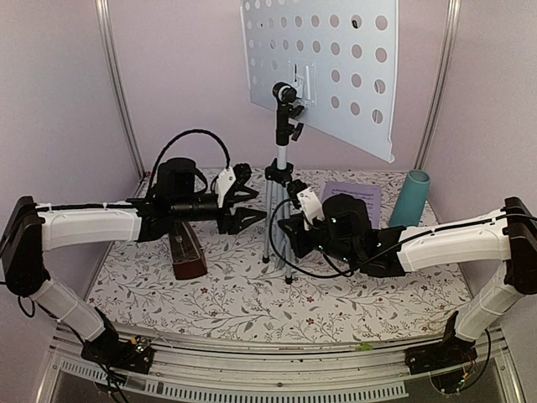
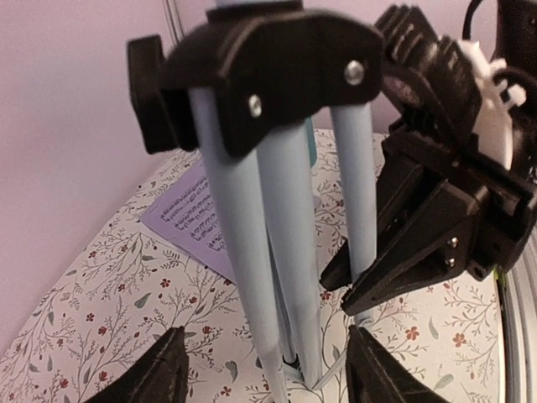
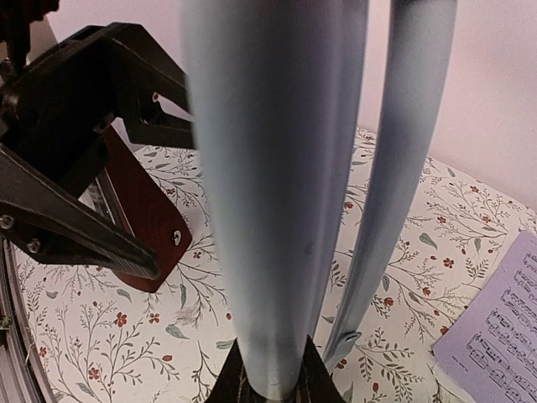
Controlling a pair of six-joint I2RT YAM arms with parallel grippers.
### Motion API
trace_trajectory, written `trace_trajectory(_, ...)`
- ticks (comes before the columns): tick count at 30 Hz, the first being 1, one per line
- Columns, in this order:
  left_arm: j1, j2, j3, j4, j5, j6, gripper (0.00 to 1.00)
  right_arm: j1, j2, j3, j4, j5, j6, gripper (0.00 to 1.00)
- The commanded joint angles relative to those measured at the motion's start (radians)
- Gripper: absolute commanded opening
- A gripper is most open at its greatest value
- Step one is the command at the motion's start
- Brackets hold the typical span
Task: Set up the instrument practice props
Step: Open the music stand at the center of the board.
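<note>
The pale-blue perforated music stand (image 1: 336, 67) stands mid-table on its silver tripod legs (image 1: 270, 239), which hang close together. My right gripper (image 3: 268, 382) is shut on one of those legs (image 3: 268, 210), coming in from the right (image 1: 289, 228). On the left, my left gripper (image 1: 252, 201) is open, and its fingertips (image 2: 168, 374) are just short of the bunched legs (image 2: 285, 210). The dark-red-brown metronome (image 1: 186, 253) sits on the cloth under the left arm, also seen in the right wrist view (image 3: 143, 227). A lilac sheet-music page (image 1: 352, 195) lies flat behind the right arm.
A teal cup (image 1: 409, 199) stands upright at the back right beside the page. A floral cloth (image 1: 252, 302) covers the table, with pink walls and metal frame posts (image 1: 117, 84) close behind. A black cable (image 1: 289, 273) from the right arm loops in the air near the legs.
</note>
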Motion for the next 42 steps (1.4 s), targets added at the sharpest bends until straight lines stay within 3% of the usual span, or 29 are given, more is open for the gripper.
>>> trace_trajectory(1,0.006,0.077,0.097,-0.058,0.102,0.078,0.61,-0.011,0.033,-0.072,-0.243,-0.039,0.001,0.0)
trace_trajectory(7,0.009,0.156,0.153,-0.058,0.081,0.11,0.54,-0.02,0.024,-0.08,-0.244,-0.047,-0.008,0.0)
trace_trajectory(13,0.015,0.197,0.195,-0.076,0.149,0.141,0.49,-0.02,0.032,-0.071,-0.249,-0.053,-0.013,0.0)
trace_trajectory(18,0.014,0.22,0.197,-0.098,0.172,0.149,0.4,-0.02,0.042,-0.058,-0.256,-0.052,-0.016,0.0)
trace_trajectory(22,0.012,0.226,0.198,-0.109,0.161,0.158,0.29,-0.02,0.048,-0.047,-0.265,-0.052,-0.022,0.0)
trace_trajectory(29,0.014,0.233,0.224,-0.147,0.1,0.153,0.0,-0.02,0.039,-0.027,-0.315,-0.035,-0.024,0.0)
trace_trajectory(42,0.031,0.201,0.255,-0.269,-0.036,0.158,0.0,-0.02,-0.057,-0.022,-0.488,-0.036,-0.01,0.0)
